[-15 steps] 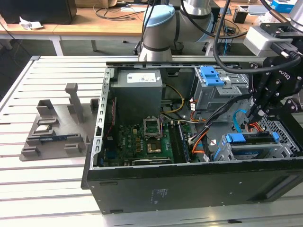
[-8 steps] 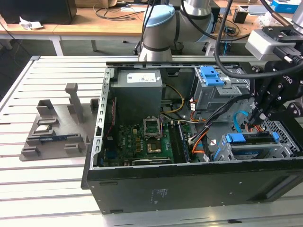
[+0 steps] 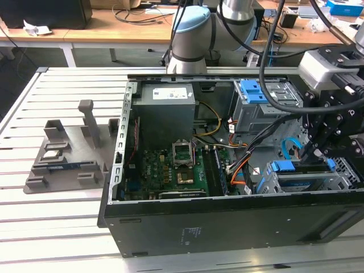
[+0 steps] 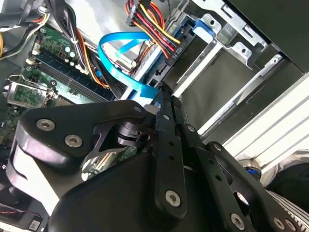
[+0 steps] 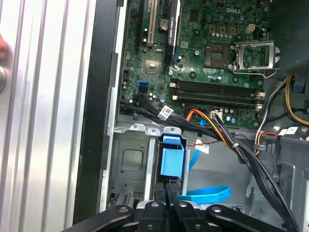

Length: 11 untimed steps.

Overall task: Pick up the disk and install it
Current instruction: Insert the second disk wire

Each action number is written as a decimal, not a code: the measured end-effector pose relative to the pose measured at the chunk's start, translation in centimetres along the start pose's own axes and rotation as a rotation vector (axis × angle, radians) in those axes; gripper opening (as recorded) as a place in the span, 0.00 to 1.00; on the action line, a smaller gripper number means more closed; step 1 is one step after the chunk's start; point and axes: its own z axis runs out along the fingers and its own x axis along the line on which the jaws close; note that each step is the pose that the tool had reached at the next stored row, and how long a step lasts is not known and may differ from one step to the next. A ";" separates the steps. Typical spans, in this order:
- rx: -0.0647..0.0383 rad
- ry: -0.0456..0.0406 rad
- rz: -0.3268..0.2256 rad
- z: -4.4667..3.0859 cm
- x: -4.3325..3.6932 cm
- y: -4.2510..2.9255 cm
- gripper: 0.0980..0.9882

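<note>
Right now your tool point(image 3: 316, 149) hangs inside the open computer case point(image 3: 227, 227), toward the exterior view's right, just over the drive cage point(image 3: 307, 182). Both wrist views show its two black fingers point(image 5: 166, 195), but whether anything thin is pinched between them you cannot tell.

One disk point(image 3: 304, 183) sits in the cage below the tool, its blue carrier frame point(image 3: 282, 166) showing at the near end, and it looks already seated there. In the first wrist view you see that blue frame tab point(image 5: 172, 157) right ahead of the fingertips, close but not clearly touching.

Around the tool you have one flat blue ribbon cable point(image 4: 120, 53) looping by the fingers, and one bundle of red, yellow and black wires point(image 4: 149, 21) running past toward the cage; both crowd the space around the bay. Further out lies one green motherboard point(image 3: 182, 170) with one open processor socket point(image 3: 183, 152), then one grey power supply box point(image 3: 168, 111). A second blue-tabbed bay point(image 3: 255, 91) stands at the far side.

Outside the case, on the slatted desk point(image 3: 57, 227), one grey fixture tray point(image 3: 62, 153) rests well apart from the tool.
</note>
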 end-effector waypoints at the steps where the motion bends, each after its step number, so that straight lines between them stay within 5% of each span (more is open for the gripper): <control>1: 0.000 -0.0001 0.002 0.16 0.19 0.01 0.06; 7: -0.001 0.0030 0.004 0.91 0.37 -0.71 0.06; 10: -0.002 0.0191 0.005 1.42 -0.62 -1.30 0.06; 11: -0.003 0.0199 0.008 1.43 -0.39 -1.32 0.06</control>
